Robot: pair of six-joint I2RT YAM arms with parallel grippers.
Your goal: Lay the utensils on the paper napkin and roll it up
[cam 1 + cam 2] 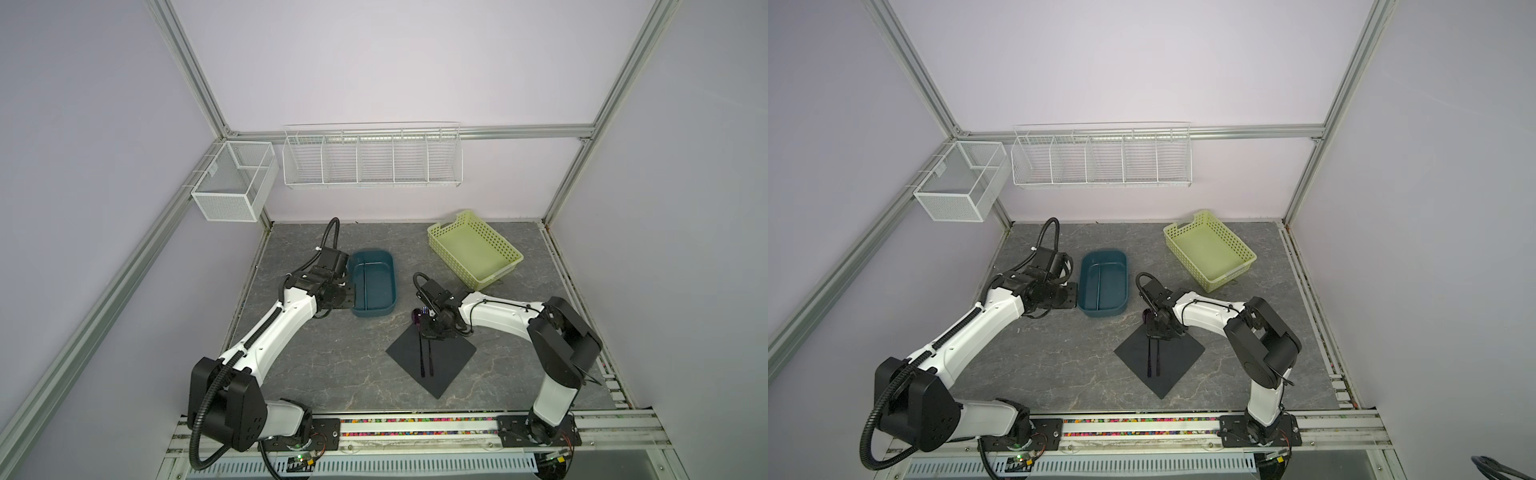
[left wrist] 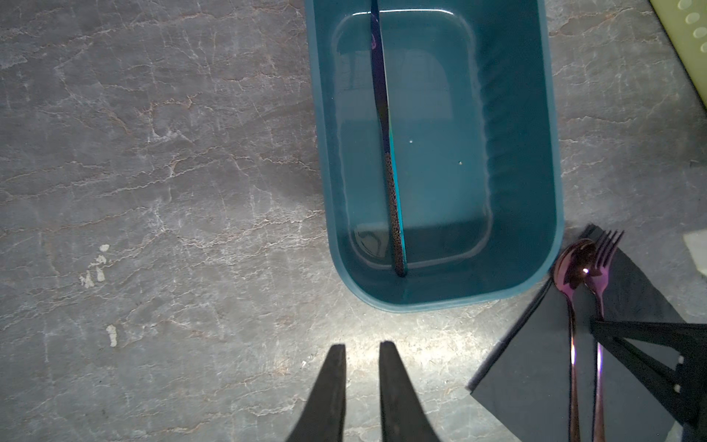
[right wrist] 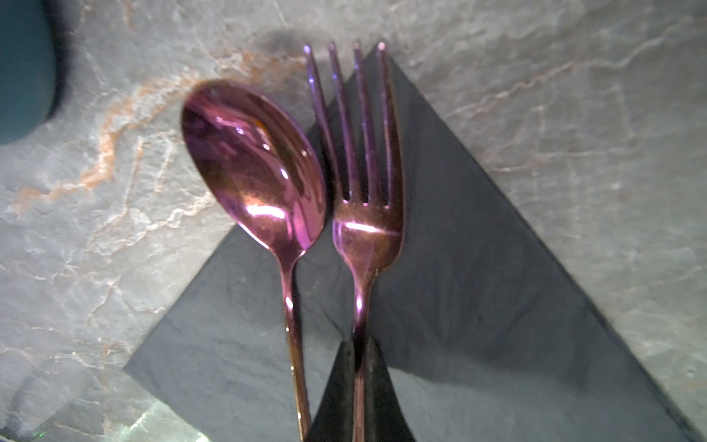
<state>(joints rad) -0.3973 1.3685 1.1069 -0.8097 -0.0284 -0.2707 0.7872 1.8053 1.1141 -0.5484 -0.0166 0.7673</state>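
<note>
1. The left gripper (image 2: 361,350) hovers just outside the teal tub (image 2: 551,191), its fingers a narrow gap apart and empty.
2. Near the tub, the right gripper (image 3: 359,344) pinches the fork (image 3: 367,229).
3. The fork and the spoon (image 3: 252,164) lie on the paper napkin (image 3: 478,306).
4. The knife (image 2: 384,134) lies inside the tub, its tip cut off in the left wrist view.

the black square paper napkin (image 1: 449,361) is lying on the grey marbled counter (image 1: 332,353), before the teal oval plastic tub (image 1: 374,311) and the yellow-green perforated plastic basket (image 1: 496,237). on it the purple-headed metal spoon (image 3: 252,164) is lying just left of the purple-headed metal fork (image 3: 367,229). the slim dark metal knife (image 2: 386,145) is lying in the tub.
</note>
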